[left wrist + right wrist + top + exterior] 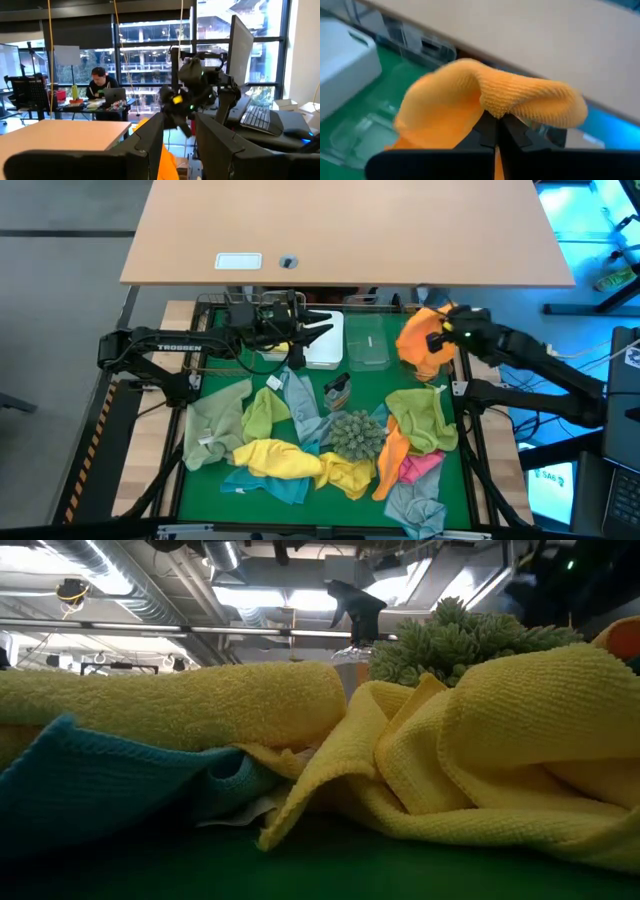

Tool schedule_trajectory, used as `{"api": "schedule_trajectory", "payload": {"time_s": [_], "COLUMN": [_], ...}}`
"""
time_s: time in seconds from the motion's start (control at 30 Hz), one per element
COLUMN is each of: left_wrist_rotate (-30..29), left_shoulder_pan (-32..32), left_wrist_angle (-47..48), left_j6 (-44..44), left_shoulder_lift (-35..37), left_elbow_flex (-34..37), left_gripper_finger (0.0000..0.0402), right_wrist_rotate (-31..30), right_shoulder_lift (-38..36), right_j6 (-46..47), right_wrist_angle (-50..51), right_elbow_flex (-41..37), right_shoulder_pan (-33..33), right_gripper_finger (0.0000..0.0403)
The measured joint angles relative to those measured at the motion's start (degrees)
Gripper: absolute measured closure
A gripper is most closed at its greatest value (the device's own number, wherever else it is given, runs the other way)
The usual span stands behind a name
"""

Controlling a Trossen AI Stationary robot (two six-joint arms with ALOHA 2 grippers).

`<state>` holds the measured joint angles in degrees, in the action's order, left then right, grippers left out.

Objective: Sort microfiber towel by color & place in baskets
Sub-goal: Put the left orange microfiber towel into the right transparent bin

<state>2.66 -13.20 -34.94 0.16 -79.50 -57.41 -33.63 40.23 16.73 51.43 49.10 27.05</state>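
Right gripper (pixel 496 131) pinched tight on an orange towel (pixel 425 340), held up in the air over the mat's far right corner. Cloth bunches over the closed jaws and hangs down the near side. Clear basket (pixel 368 340) sits at the mat's far edge, just left of the hanging towel; white basket (pixel 325 340) next to it, further left. Drop target, by my read, lies leftward and below the jaws. Neither arm clearly the nearer one.

Left gripper (pixel 300 332) hovers at the far edge by the white basket, jaws partly apart, nothing in them.

Remaining towels heaped mid-mat around a spiky ball (pixel 355 432).
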Motion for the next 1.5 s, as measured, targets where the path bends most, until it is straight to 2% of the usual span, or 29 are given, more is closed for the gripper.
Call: {"api": "schedule_trajectory", "payload": {"time_s": [0.3,0.57,0.77,0.93,1.3,1.5], "left_wrist_rotate": [0.0,0.0,0.0,0.0,0.0,0.0], "left_shoulder_pan": [0.0,0.0,0.0,0.0,0.0,0.0], "left_wrist_angle": [-0.1,-0.1,-0.1,-0.1,0.9,0.9], "left_j6": [0.0,0.0,0.0,0.0,0.0,0.0], "left_shoulder_lift": [0.0,0.0,0.0,0.0,0.0,0.0], "left_elbow_flex": [0.0,0.0,0.0,0.0,0.0,0.0], "left_gripper_finger": [0.0294,0.0294,0.0294,0.0294,0.0294,0.0294], "right_wrist_rotate": [5.8,6.3,7.5,12.8,13.8,13.7], "right_shoulder_lift": [5.0,13.9,21.8,26.2,25.2,25.1], "right_j6": [5.1,7.7,7.6,7.6,4.8,1.7], "right_wrist_angle": [-8.2,-8.9,-9.8,-10.9,-8.2,0.8], "right_elbow_flex": [-12.1,-15.4,-15.5,-15.2,-12.1,-5.4], "right_shoulder_pan": [0.0,0.0,-0.1,0.0,0.0,0.0], "right_gripper_finger": [0.0401,0.0401,0.0401,0.0399,0.0396,0.0396]}}
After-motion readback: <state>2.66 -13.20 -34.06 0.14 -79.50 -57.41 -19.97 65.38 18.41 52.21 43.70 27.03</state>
